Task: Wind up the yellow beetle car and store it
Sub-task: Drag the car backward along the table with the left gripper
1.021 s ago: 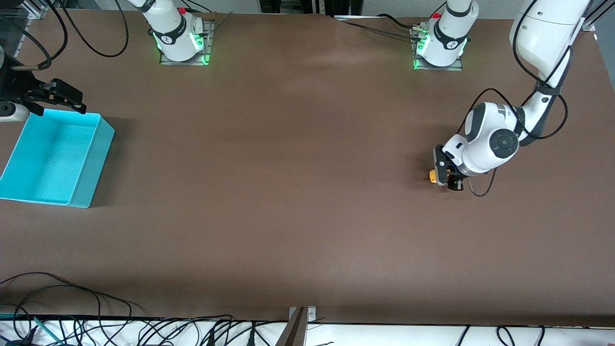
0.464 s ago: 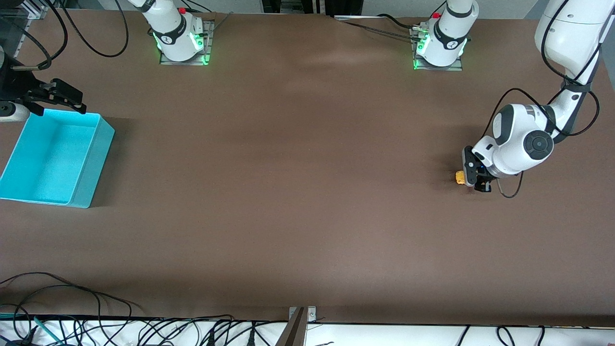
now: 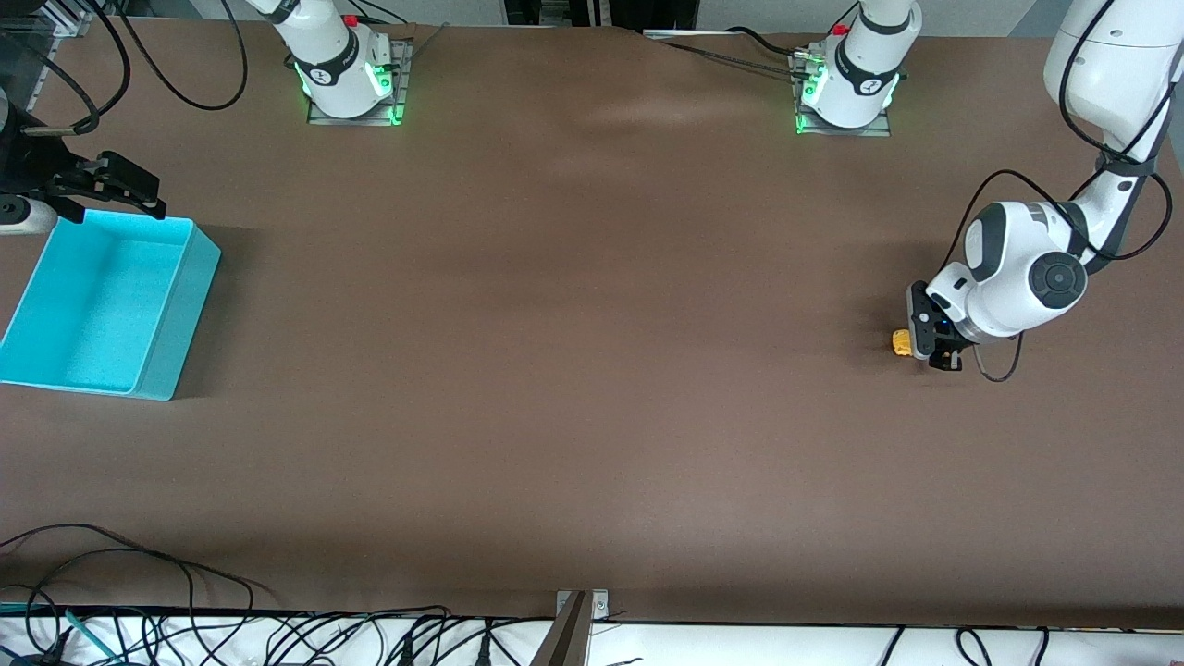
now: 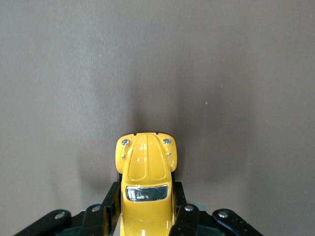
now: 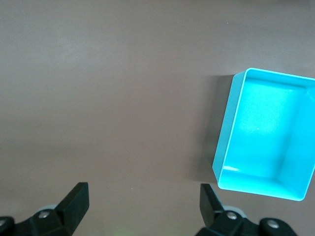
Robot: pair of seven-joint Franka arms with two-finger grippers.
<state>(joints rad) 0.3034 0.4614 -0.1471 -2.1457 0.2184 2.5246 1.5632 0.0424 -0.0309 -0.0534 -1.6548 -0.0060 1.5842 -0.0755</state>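
The yellow beetle car (image 3: 899, 343) is a small rounded toy with a dark windscreen, down at the brown table surface near the left arm's end. My left gripper (image 3: 914, 348) is shut on it. In the left wrist view the black fingers (image 4: 109, 206) press both flanks of the car (image 4: 146, 162), and its nose sticks out past them. Its wheels are hidden. My right gripper (image 3: 118, 190) waits over the farther edge of the teal bin (image 3: 176, 314), open, with nothing between its fingers (image 5: 78, 195).
The teal bin (image 5: 224, 147) is an open rectangular box with nothing in it, at the right arm's end of the table. Both arm bases (image 3: 347, 79) stand along the farther edge. Loose cables (image 3: 139, 592) lie along the nearer edge.
My left gripper has carried the car along the table toward the left arm's end, slowing in the last half second. The right arm has not moved.
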